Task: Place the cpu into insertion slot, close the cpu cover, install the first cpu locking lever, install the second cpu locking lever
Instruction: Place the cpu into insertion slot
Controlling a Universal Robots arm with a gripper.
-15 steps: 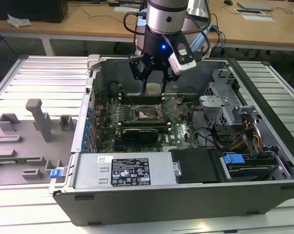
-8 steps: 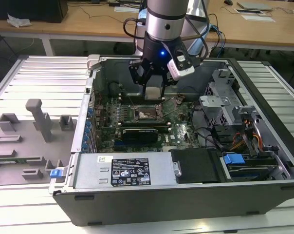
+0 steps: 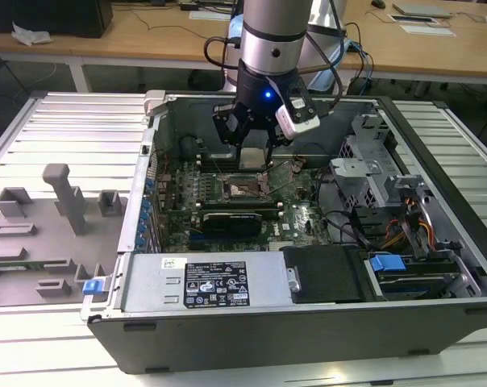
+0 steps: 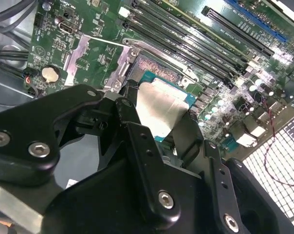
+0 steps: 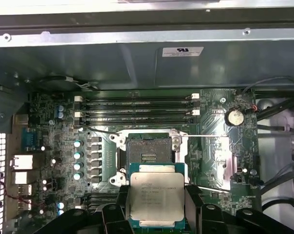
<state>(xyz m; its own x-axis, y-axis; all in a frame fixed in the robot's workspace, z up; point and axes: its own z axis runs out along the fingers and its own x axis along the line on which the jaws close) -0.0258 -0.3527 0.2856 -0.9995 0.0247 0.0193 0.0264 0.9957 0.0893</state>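
Observation:
My gripper (image 3: pixel 253 151) hangs inside the open computer case, shut on the cpu (image 3: pixel 252 158), a flat silver-grey square chip. In both wrist views the black fingers (image 5: pixel 119 207) clamp two opposite edges of the cpu (image 5: pixel 156 197) (image 4: pixel 162 108). The chip hovers just above and a little to one side of the insertion slot (image 5: pixel 148 153) (image 3: pixel 245 189), whose black rim and pin field lie bare. The cpu cover (image 5: pixel 219 158) (image 4: pixel 81 56) is swung open, tilted up beside the slot. Two thin wire locking levers (image 5: pixel 205 136) stand released along its sides.
Long black memory slots (image 5: pixel 137 109) run beside the socket. A black graphics card (image 3: pixel 235 218) sits in front of it, with the power supply (image 3: pixel 215 282) at the case front. Drive cages and cables (image 3: pixel 389 210) fill the exterior view's right. A grey fixture plate (image 3: pixel 50 226) lies left.

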